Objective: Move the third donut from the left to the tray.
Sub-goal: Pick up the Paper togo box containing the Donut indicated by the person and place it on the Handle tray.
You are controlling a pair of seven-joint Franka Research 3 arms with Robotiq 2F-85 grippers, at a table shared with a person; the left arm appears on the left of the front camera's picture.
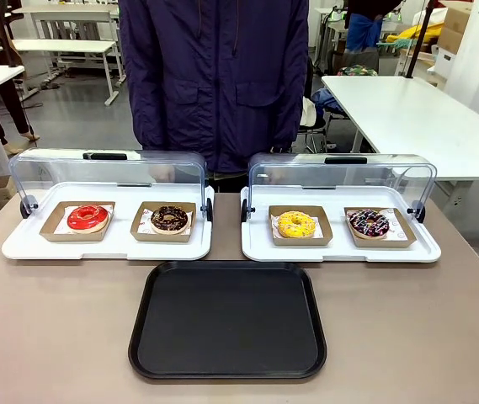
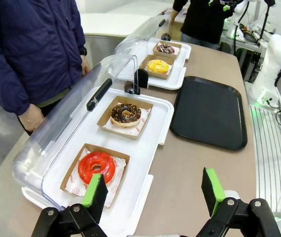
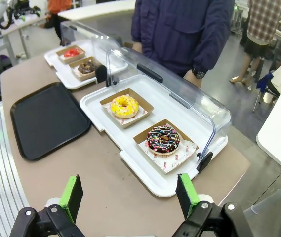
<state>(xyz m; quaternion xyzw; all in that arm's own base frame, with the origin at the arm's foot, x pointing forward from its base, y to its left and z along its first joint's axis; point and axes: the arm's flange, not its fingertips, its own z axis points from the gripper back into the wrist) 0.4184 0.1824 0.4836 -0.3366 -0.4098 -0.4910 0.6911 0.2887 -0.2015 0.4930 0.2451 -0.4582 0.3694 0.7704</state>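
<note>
Item 3: yellow-glazed sprinkled ring donut in brown card holder.
Bearing: dead ahead of R gripper, nearer arm; jaws spread, empty.
L gripper: spread, empty, far off.
Dest: flat black plastic tray.

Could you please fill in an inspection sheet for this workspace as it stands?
Surface: brown table, holding three trays.
Job's things: yellow-glazed sprinkled ring donut in brown cardboard holder, on the right white tray, clear lid raised; large flat black plastic tray, empty, nearer the robot.
Clutter: red-glazed donut, two chocolate donuts.
Grippers: left gripper and right gripper open, holding nothing.
Cables: black ones by the robot arm's base.
Surroundings: person in dark blue jacket at far side.
</note>
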